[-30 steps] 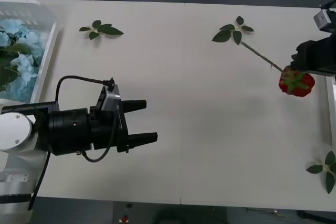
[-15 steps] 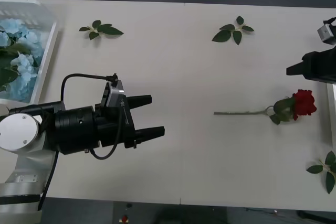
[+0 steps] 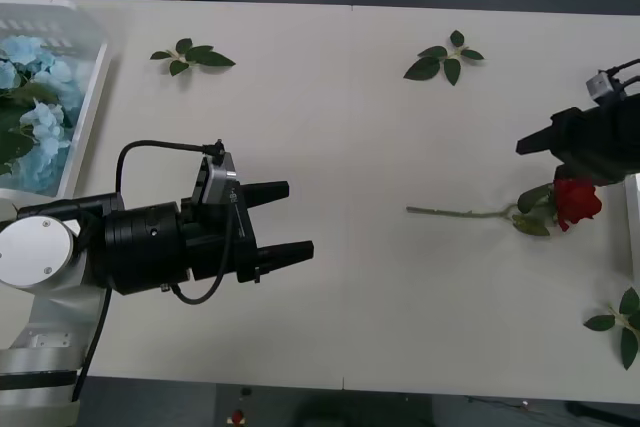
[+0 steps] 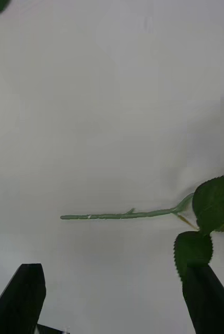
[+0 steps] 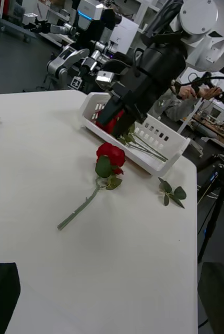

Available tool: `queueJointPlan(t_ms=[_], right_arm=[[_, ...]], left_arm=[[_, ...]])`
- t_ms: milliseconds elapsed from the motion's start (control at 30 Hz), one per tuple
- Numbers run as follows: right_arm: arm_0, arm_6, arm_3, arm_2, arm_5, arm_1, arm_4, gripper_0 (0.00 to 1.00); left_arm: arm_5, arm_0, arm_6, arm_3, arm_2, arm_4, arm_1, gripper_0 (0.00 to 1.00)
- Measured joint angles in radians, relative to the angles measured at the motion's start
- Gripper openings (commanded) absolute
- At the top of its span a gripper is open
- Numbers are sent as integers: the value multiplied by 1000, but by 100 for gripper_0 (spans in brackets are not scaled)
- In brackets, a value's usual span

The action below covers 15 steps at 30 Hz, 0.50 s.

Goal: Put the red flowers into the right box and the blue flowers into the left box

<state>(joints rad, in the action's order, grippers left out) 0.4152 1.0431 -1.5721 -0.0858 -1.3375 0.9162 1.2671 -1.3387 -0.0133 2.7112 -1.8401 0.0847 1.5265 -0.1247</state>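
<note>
1. Front view: you have one rose [image 3: 577,200] lying loose on the table [image 3: 350,147], its head just beside the right box [image 3: 632,209] rim and its stem pointing toward the table's middle. The right gripper [image 3: 530,143] hovers over the head; you cannot tell its jaw state here. The left gripper [image 3: 286,218] waits raised on the left side with jaws spread and empty. Blue flowers [image 3: 30,97] already lie in the left box [image 3: 88,107]. Leaf sprigs [image 3: 193,56] sit at the far edge and the near right corner.

2. Right wrist view: the right fingers [image 4: 23,292] stand apart with nothing between them, and the stem [image 4: 117,214] lies on the table beyond them. Judged from this, the rose remains to be picked up and boxed.

3. Left wrist view: the left fingers [image 5: 2,287] are spread and empty. The rose lies just beside the right box, which already holds red flowers [image 5: 112,121].

4. Writing: you will find no brand or label that can be read.
</note>
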Motion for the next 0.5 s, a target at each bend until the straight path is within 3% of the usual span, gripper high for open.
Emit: queueJointPlan(t_ms=[200,500], right_arm=[[0,-341,-109,-80,0,0,0,77],[0,-679,-158,-208,66,0,-1,77]], left_arm=[[0,0,0,0,0,0,0,100],[0,0,0,0,0,0,0,100]])
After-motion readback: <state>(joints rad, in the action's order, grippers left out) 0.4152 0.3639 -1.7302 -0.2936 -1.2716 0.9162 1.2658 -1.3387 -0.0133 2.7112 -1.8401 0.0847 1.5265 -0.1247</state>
